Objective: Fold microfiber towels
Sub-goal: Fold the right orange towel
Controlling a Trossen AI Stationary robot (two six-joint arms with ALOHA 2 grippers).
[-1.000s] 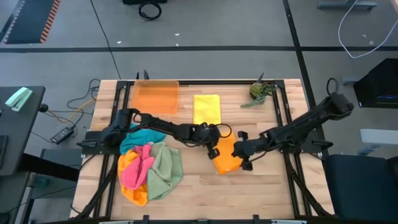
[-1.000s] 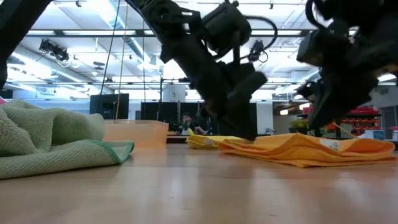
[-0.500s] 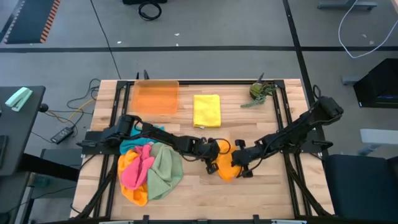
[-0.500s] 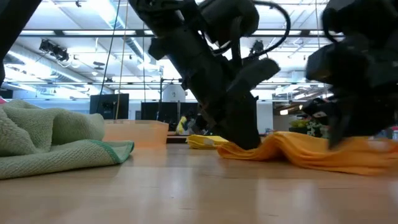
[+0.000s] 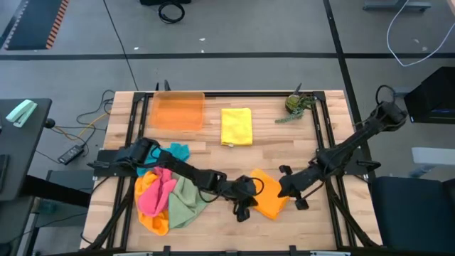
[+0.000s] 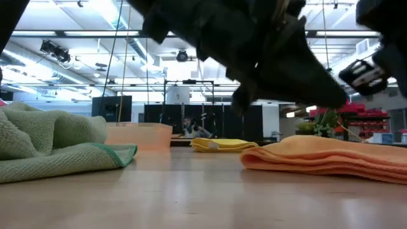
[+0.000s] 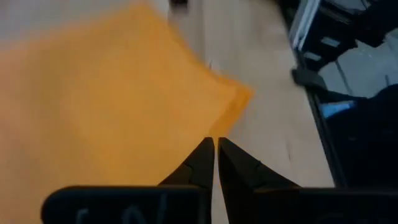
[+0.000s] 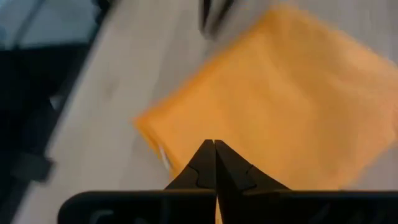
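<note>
I have both arms low over the tabletop (image 5: 213, 142) at about six o'clock, flanking the orange towel (image 5: 268, 199), which lies folded and flat there. My left gripper (image 5: 240, 209) sits at the towel's nine o'clock edge, its fingers (image 7: 200, 163) pressed nearly together with only a sliver of gap and no cloth between them. My right gripper (image 5: 297, 199) sits at the towel's three o'clock edge, fingers (image 8: 205, 163) fully closed, likewise holding nothing. From table height the towel shows as stacked layers, so I judge this fold complete, though motion blur in the wrist views makes the edge alignment hard to confirm.

Risks noted:
- Either set of fingers, being so close to the cloth, could snag a layer while lifting away and pull the fold open.
- The left arm lies across the heap of unfolded towels (image 5: 170, 195) at eight o'clock (pink, orange, sage green and teal); swinging it back could drag a cloth out or off the tabletop.
- Lifting the orange towel by one corner only would let the layers slide apart.

Containers: the translucent orange tray (image 5: 178, 110) at eleven o'clock appears to hold nothing. The finished yellow towel (image 5: 237, 126) lies folded beside it at twelve o'clock, on bare wood, not in the tray.
</note>
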